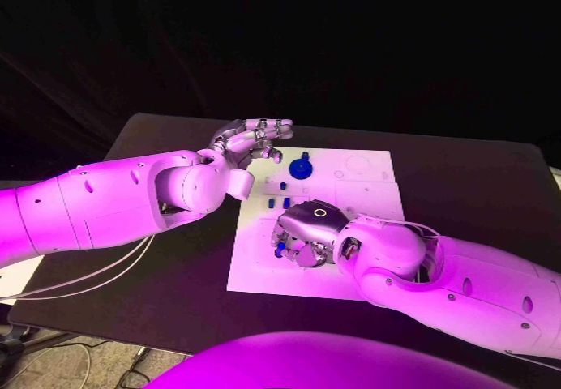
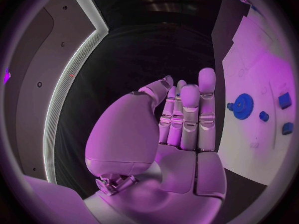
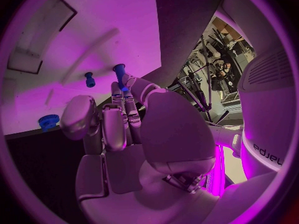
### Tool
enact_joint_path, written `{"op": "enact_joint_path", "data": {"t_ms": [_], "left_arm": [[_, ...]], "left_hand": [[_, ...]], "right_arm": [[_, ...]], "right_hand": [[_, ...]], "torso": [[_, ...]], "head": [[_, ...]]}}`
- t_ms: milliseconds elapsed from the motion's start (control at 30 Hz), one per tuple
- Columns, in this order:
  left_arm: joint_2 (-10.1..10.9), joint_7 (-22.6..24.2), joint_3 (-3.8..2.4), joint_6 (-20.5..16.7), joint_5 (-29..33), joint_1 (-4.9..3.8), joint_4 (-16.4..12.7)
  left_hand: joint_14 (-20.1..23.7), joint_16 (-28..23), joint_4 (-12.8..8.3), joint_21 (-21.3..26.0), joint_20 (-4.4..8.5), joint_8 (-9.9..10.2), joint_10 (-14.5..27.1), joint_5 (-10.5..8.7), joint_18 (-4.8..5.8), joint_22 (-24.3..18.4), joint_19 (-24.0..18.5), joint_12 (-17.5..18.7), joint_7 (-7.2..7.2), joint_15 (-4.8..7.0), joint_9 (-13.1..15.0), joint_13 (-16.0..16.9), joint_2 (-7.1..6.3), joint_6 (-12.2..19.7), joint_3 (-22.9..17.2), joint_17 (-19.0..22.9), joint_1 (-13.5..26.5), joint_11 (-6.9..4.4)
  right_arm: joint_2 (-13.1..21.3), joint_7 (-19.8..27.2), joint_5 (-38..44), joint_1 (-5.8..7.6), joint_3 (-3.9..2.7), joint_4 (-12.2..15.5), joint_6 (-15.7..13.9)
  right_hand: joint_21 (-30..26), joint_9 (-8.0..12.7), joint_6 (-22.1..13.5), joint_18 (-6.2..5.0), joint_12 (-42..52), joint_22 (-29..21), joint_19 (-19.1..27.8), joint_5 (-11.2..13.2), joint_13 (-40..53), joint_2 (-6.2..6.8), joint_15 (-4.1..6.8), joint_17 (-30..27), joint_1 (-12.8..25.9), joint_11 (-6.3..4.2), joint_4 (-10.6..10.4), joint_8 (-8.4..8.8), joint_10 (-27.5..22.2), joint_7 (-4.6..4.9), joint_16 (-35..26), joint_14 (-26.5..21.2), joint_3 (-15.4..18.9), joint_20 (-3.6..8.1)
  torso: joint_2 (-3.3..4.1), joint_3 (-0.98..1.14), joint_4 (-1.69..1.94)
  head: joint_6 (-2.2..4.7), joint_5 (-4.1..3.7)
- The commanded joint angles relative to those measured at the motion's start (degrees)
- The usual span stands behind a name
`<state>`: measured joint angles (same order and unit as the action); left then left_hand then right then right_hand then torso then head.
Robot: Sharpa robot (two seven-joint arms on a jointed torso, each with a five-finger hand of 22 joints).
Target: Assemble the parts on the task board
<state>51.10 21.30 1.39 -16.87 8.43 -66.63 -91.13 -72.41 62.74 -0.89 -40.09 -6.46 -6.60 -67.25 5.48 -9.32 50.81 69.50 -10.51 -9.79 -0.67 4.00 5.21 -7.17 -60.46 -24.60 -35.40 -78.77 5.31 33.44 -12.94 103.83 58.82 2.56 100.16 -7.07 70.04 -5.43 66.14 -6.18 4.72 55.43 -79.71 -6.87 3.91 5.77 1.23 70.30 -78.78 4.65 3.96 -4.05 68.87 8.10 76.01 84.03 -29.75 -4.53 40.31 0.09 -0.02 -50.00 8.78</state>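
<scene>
Black table (image 1: 468, 174) against darkness. White board (image 1: 362, 190) at its middle. Left hand (image 1: 251, 139) off the board's far left corner, fingers straight and pressed together, empty. Right hand (image 1: 301, 235) low over the board's near left, pinching a blue peg (image 3: 119, 73). Blue gear (image 1: 301, 168) near the far edge. Probably light, rigid, slick parts; best gripped by sides. Open room toward the right edge.

Both arms have smooth white rounded shells with small dark screw holes, and thin pale cables hang under the left arm (image 1: 105, 203). The left hand (image 1: 251, 139) and right hand (image 1: 301, 235) have segmented fingers with silver metal joints. The right hand's back carries a yellow round ring.
</scene>
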Motion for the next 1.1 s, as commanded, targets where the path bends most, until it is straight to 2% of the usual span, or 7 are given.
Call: {"op": "enact_joint_path", "data": {"t_ms": [33,100,267,500,733,967,1100], "left_arm": [[-0.06,0.24,-0.04,1.06,-0.24,-0.01,-0.21],[-0.05,0.21,-0.04,1.05,-0.24,-0.01,-0.22],[-0.03,0.15,-0.04,1.05,-0.24,-0.01,-0.21],[0.0,0.11,-0.04,1.07,-0.24,-0.01,-0.16],[0.15,0.09,-0.04,1.07,-0.24,-0.01,-0.15],[0.19,0.03,-0.04,1.13,-0.24,-0.01,-0.13],[0.33,0.04,-0.03,0.99,-0.24,-0.02,-0.23]], "left_hand": [[0.55,-0.28,0.1,0.34,0.07,-0.32,0.31,0.03,-0.75,-0.05,-0.27,-0.2,-0.06,0.04,-0.06,0.05,0.64,0.51,0.29,0.06,-0.13,0.1],[0.55,-0.28,0.1,0.34,0.07,-0.32,0.31,0.03,-0.75,-0.05,-0.27,-0.2,-0.06,0.04,-0.06,0.05,0.64,0.51,0.29,0.06,-0.13,0.1],[0.55,-0.28,0.1,0.34,0.07,-0.32,0.31,0.03,-0.75,-0.05,-0.27,-0.2,-0.06,0.04,-0.06,0.05,0.64,0.51,0.29,0.06,-0.13,0.1],[0.55,-0.28,0.1,0.34,0.07,-0.32,0.31,0.03,-0.75,-0.05,-0.27,-0.2,-0.06,0.04,-0.06,0.05,0.64,0.51,0.29,0.06,-0.13,0.1],[0.55,-0.28,0.1,0.34,0.07,-0.32,0.31,0.03,-0.75,-0.05,-0.27,-0.2,-0.06,0.04,-0.06,0.05,0.64,0.51,0.29,0.06,-0.13,0.1],[0.55,-0.28,0.1,0.34,0.07,-0.32,0.31,0.03,-0.75,-0.05,-0.27,-0.2,-0.06,0.04,-0.06,0.05,0.64,0.51,0.29,0.06,-0.13,0.1],[0.62,-0.32,0.07,0.44,0.06,-0.34,0.38,0.03,-0.76,-0.13,-0.28,-0.28,-0.07,0.04,-0.06,0.06,0.68,0.55,0.36,0.22,-0.16,0.11]], "right_arm": [[-0.09,-1.03,0.39,-0.3,0.36,-0.78,3.19],[-0.18,-0.86,0.2,-0.29,0.4,-1.02,3.09],[-0.08,-0.12,-0.14,-0.29,0.45,-1.11,1.34],[1.72,1.36,-0.84,-0.27,0.45,0.05,-3.23],[5.84,3.45,-2.32,0.92,0.27,2.58,-12.97],[14.19,1.28,-12.38,4.38,-0.57,6.85,-13.5],[19.66,-3.06,-18.03,6.36,-0.65,8.32,-13.01]], "right_hand": [[-0.59,0.63,-2.18,-0.2,-1.22,-0.53,0.51,-0.29,-0.4,1.23,-1.02,-0.39,2.25,0.26,-0.75,0.62,-2.2,0.63,-0.3,2.47,0.3,-0.49],[-0.99,1.28,-4.79,-0.32,-1.26,-1.11,0.77,-0.49,-0.47,2.57,-1.71,-0.68,3.36,1.04,-1.05,0.62,-6.11,1.09,-0.46,2.37,1.16,-1.05],[-1.72,1.67,-10.83,-0.57,-0.72,-2.15,1.2,0.03,-0.25,3.6,-2.15,-0.92,3.83,1.71,-1.56,0.52,-12.7,0.06,-0.4,2.26,6.07,-1.73],[-1.43,1.46,-10.35,-0.54,0.49,-1.82,0.9,-1.1,-0.1,2.71,-2.06,-1.11,3.01,1.54,-1.95,0.25,-12.31,0.04,-0.36,2.2,8.93,-1.72],[-1.83,1.38,-9.46,-0.66,1.46,-2.46,1.09,-1.77,-0.06,2.25,-1.83,-1.86,2.19,1.25,-1.82,0.14,-11.06,0.6,-0.85,2.01,9.39,-1.54],[-1.56,1.36,-8.4,-0.57,4.05,-2.06,0.83,-1.76,0.24,1.61,-1.23,-1.91,3.14,0.44,-3.05,0.14,-5.17,0.72,-0.79,2.1,9.48,-1.2],[3.03,1.18,-6.98,0.7,6.85,5.16,-1.72,-3.68,1.69,1.66,-0.71,4.25,8.06,-0.4,-6.95,-0.36,1.65,0.79,3.77,3.51,11.46,-0.68]], "torso": [[0.02,0.0,0.05],[0.01,0.0,0.05],[-0.01,0.02,0.04],[-0.04,0.05,-0.02],[-0.07,0.06,-0.22],[-0.14,-0.04,-0.18],[-0.35,-0.22,-0.58]], "head": [[0.0,0.03],[0.0,0.04],[0.0,0.02],[0.0,-0.12],[0.0,-0.6],[0.69,-3.15],[0.95,-4.02]]}}
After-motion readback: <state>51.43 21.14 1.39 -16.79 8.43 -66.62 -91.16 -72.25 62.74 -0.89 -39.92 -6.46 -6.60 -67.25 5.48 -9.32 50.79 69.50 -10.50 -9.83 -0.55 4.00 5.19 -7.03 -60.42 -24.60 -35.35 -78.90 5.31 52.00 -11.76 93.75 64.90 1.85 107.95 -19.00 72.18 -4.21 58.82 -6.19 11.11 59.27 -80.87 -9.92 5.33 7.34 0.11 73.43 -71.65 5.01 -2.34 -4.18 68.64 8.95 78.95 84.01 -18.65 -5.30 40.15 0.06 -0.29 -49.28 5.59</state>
